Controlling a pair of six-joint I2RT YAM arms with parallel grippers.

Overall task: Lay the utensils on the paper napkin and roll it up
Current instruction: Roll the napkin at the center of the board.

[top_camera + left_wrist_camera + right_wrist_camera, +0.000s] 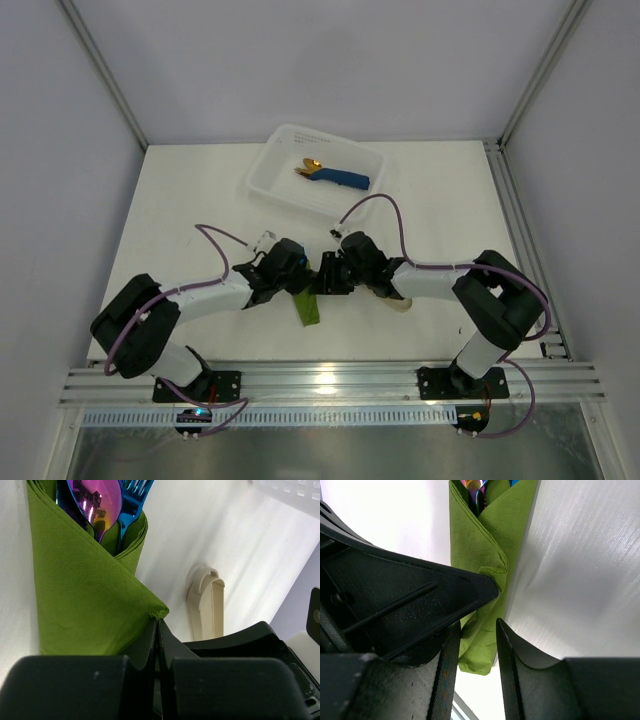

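Your left fingers are pressed together right at the corner of the folded flap of the thin olive-green paper napkin and look to be pinching it there. The napkin lies on the white worktop between the two arms, folded into a long narrow packet. The slim iridescent purple-blue metal utensils sit inside it, with a spoon bowl and blue fork tines poking out of the open far end. Your right fingers are spread, one either side of the packet's near end. From the right wrist you can't tell whether either one touches the paper. The left fingers' black tip reaches in from the side to the flap edge, just above that gap. A beige rounded oblong piece lies on the worktop just beside the napkin, apart from it. At the back there's a white plastic tray holding a blue rolled napkin with gold cutlery, well apart from both arms.
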